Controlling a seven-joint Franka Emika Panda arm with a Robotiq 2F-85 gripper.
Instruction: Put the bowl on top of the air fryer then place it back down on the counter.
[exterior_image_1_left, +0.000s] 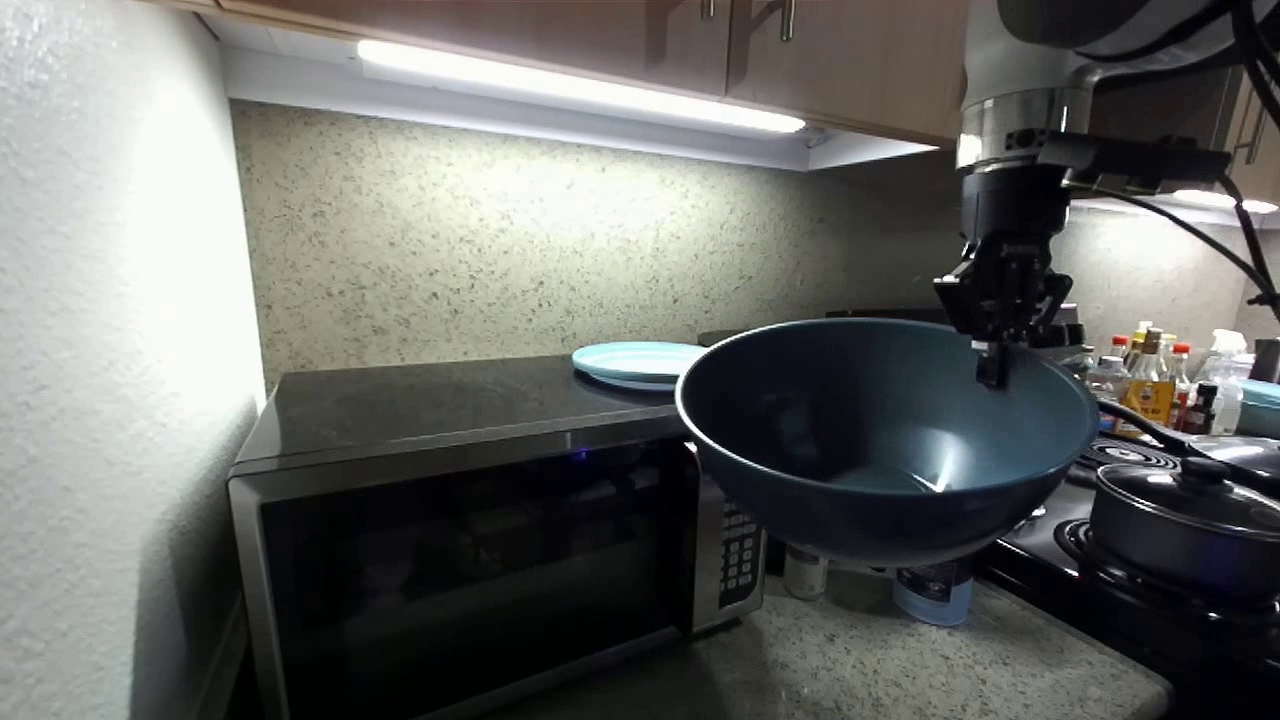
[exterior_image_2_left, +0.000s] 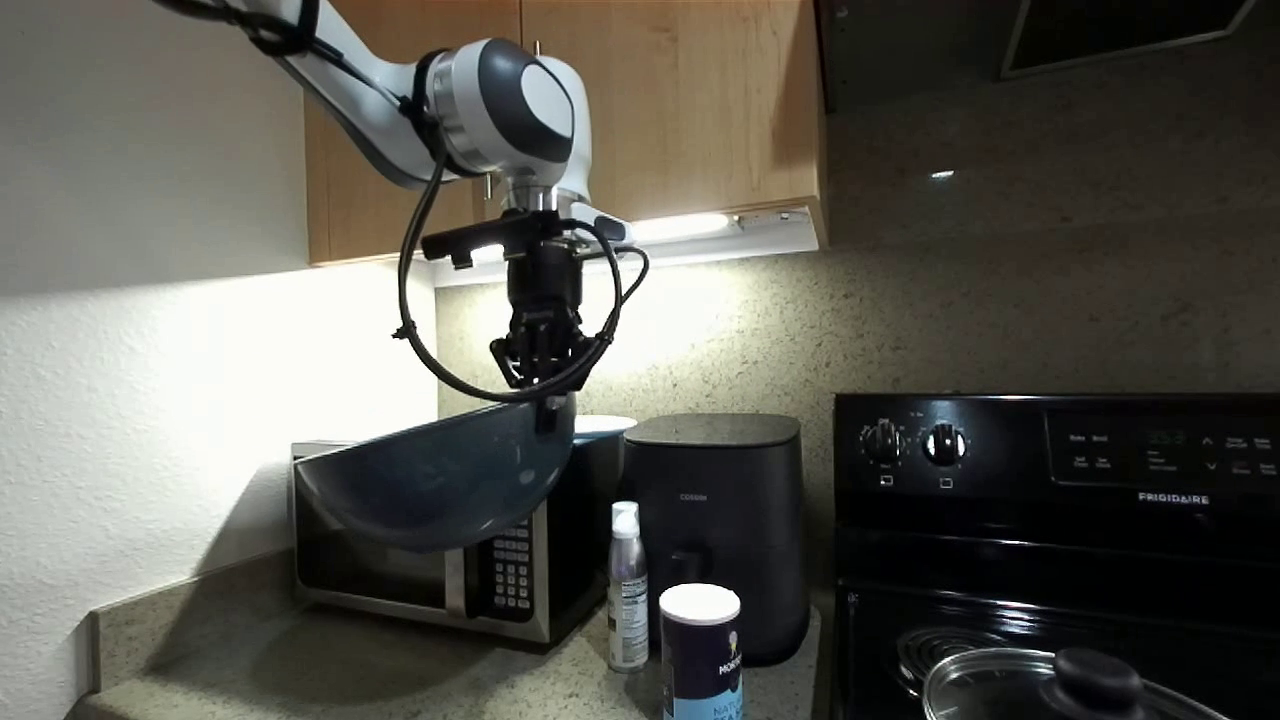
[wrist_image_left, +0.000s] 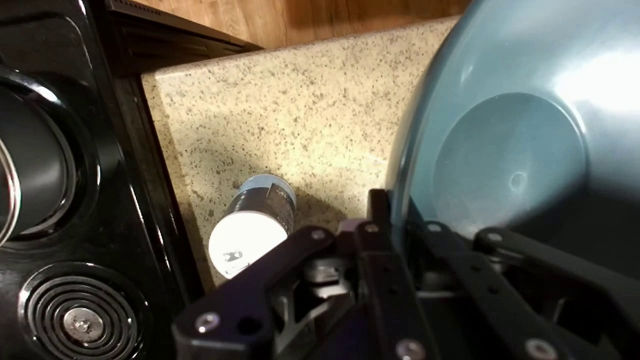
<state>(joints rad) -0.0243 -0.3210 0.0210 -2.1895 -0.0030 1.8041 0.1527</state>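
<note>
The dark teal bowl (exterior_image_1_left: 880, 450) hangs in the air, tilted slightly, in both exterior views (exterior_image_2_left: 440, 480). My gripper (exterior_image_1_left: 992, 365) is shut on its rim, one finger inside and one outside. The wrist view shows the rim between the fingertips (wrist_image_left: 395, 205) and the bowl's inside (wrist_image_left: 510, 160) to the right. The black air fryer (exterior_image_2_left: 720, 540) stands on the counter (exterior_image_2_left: 400, 670) right of the microwave; the bowl is left of it and about level with its upper half in that view. In the other exterior picture the bowl hides most of the air fryer.
The microwave (exterior_image_1_left: 480, 560) carries a pale-blue plate (exterior_image_1_left: 640, 362) on top. A salt canister (exterior_image_2_left: 700, 650) and a spray bottle (exterior_image_2_left: 628, 590) stand before the air fryer. The stove (wrist_image_left: 55, 150) with a lidded pot (exterior_image_1_left: 1190, 520) lies beside the counter. Cabinets (exterior_image_2_left: 670, 110) hang above.
</note>
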